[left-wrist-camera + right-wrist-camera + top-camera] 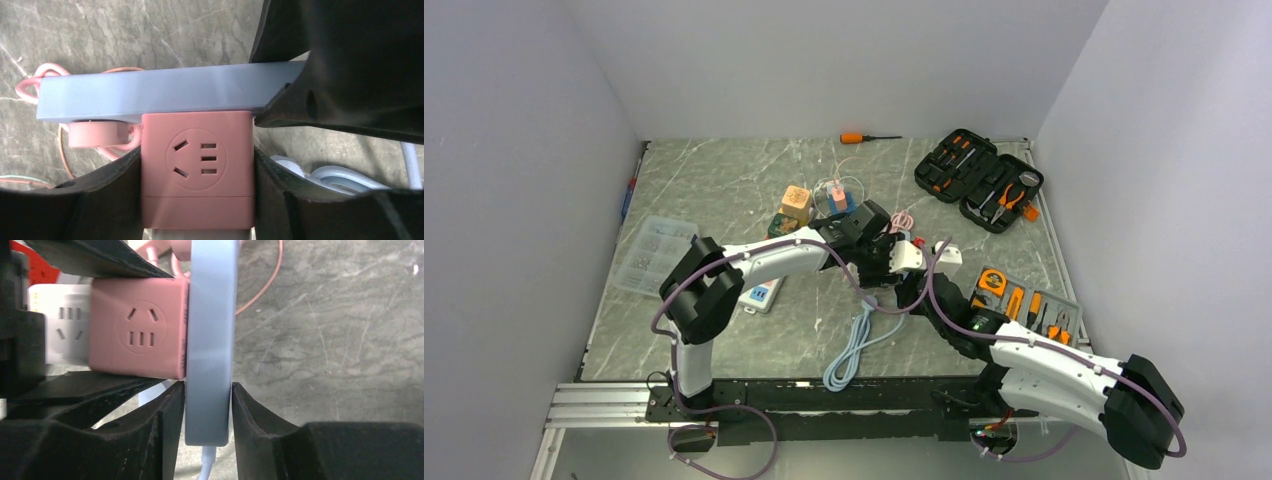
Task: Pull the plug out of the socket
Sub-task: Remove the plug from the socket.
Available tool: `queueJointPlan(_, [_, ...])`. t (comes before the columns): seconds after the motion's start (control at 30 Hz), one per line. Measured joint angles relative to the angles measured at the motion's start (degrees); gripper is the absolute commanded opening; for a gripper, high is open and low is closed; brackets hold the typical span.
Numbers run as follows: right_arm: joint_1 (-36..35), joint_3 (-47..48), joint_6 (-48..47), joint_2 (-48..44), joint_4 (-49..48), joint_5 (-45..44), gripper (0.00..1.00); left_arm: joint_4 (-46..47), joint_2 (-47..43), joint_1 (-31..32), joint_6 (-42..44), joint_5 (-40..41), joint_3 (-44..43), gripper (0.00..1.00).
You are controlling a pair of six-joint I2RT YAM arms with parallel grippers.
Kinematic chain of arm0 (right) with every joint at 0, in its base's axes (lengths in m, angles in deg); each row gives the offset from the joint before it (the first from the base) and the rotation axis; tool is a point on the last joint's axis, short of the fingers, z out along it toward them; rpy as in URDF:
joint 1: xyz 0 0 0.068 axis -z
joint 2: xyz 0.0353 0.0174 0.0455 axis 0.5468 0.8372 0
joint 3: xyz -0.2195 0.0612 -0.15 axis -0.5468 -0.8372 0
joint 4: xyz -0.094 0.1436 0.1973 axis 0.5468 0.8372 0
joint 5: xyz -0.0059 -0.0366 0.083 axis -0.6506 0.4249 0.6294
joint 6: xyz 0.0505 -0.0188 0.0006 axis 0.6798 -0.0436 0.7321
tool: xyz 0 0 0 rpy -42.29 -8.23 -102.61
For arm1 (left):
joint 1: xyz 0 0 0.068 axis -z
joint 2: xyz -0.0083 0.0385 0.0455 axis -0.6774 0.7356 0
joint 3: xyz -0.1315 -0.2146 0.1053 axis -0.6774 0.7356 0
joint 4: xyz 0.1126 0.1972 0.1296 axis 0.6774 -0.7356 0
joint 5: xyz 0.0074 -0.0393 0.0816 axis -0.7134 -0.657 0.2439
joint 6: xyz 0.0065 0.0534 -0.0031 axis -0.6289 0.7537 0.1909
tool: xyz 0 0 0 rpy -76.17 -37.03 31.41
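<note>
Right wrist view: right gripper (pixel 207 397) pinches the flat blue power strip, flush against the pink cube plug (pixel 137 330) on its right face; left gripper (pixel 196 162) clamps that plug at the middle of the table (pixel 724 190), so pulling rightward should part them

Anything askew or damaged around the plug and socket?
Nothing damaged or spilled. The pink cube plug sits flush against the blue power strip, not tilted; right gripper pinches the strip, left gripper the cube. Only stray: an orange screwdriver lying outside the open tool case at the back.

Even, soft overhead light; clearly lit wrist close-ups.
</note>
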Motion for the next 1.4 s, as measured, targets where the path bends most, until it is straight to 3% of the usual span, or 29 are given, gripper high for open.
queueJointPlan(0.13, [-0.09,-1.16,0.28,-1.18,-1.62,1.07,0.66,-0.42,-0.02,0.22,0.24,1.18,0.07,0.2])
queueJointPlan(0.27, [0.0,-1.95,0.61,-1.14,-2.03,1.55,0.71,-0.94,-0.02,0.17,0.24,1.55,0.07,0.19])
queueJointPlan(0.43, [0.68,-1.99,0.96,0.52,-3.54,2.62,0.71,-1.64,-0.02,-0.22,0.07,1.7,0.0,0.17])
queueJointPlan(0.67, [3.93,-1.97,0.87,6.58,-10.73,7.58,0.6,-3.04,-0.02,-0.81,-0.61,3.08,-0.57,0.15])
queueJointPlan(0.9, [4.66,-1.99,1.09,10.05,-13.53,9.46,0.59,-4.74,-0.02,-0.2,-1.64,3.34,-2.03,0.14])
queueJointPlan(1.03, [4.68,-2.58,1.31,8.85,-13.86,9.4,0.49,-4.74,-0.02,-0.07,-2.05,3.5,-2.03,0.13])
queueJointPlan(1.2, [4.57,-1.25,1.33,12.22,-13.68,9.33,0.21,-4.83,-0.02,0.46,-2.49,4.52,-2.16,0.11])
queueJointPlan(1.4, [4.39,0.04,0.81,13.49,-12.68,8.85,0.0,-6.03,-0.11,0.46,-3.08,5.57,-2.89,0.08])
